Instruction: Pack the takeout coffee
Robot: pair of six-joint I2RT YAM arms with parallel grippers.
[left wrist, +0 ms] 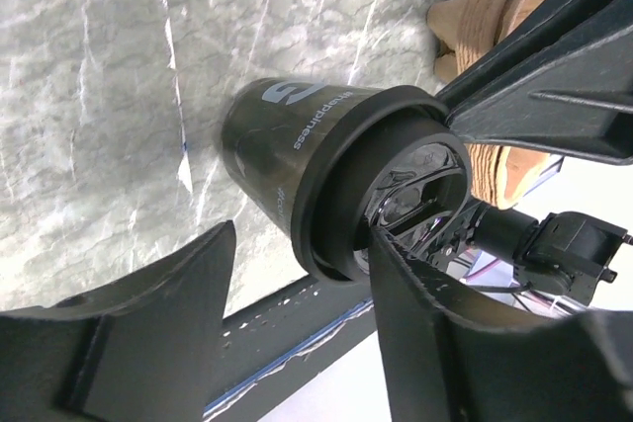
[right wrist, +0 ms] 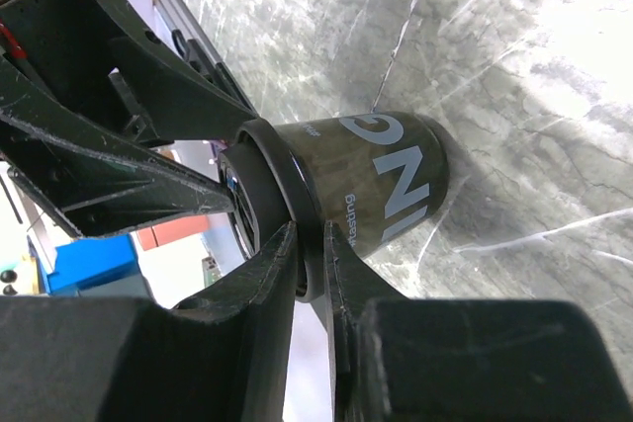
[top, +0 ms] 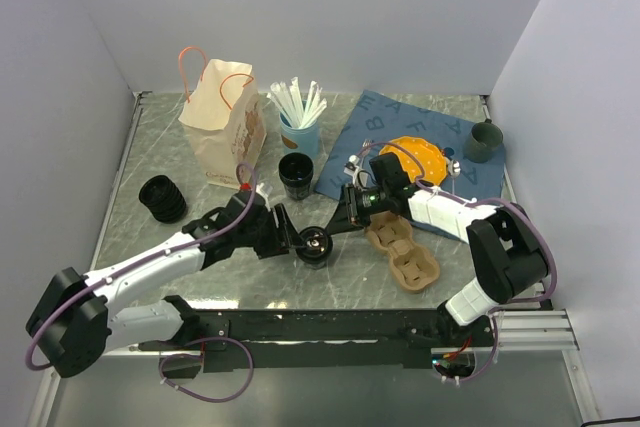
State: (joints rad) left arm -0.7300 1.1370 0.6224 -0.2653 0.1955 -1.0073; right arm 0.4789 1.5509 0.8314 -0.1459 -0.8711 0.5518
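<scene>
Closest to the lens, in the left wrist view, the left gripper [left wrist: 302, 244] is straddling the takeout coffee [left wrist: 297, 165], a small black disposable cup with a black plastic lid. Its two jaws are standing apart, with a clear gap showing on one side of the cup wall. From the right, the right gripper [right wrist: 309, 239] is reaching in with its jaws sitting nearly together, apparently pinching the rim of the lid between them. That cup is standing upright on the grey marble-patterned table [top: 300, 285], around the middle and towards the near edge. It is sitting between the two grippers, to the left of the brown moulded-pulp cup carrier [top: 402, 250], and well apart from the cream paper bag with orange handles [top: 222, 129] at the far left. Judging by this, the packing is sitting at an early stage: the lid is on, but the coffee is not yet resting in a carrier pocket or in the bag, so lifting and placing are remaining. Its dark glossy wall is carrying pale lettering, and the lid's thick rim is overhanging the wall, its recessed top catching reflections.
</scene>
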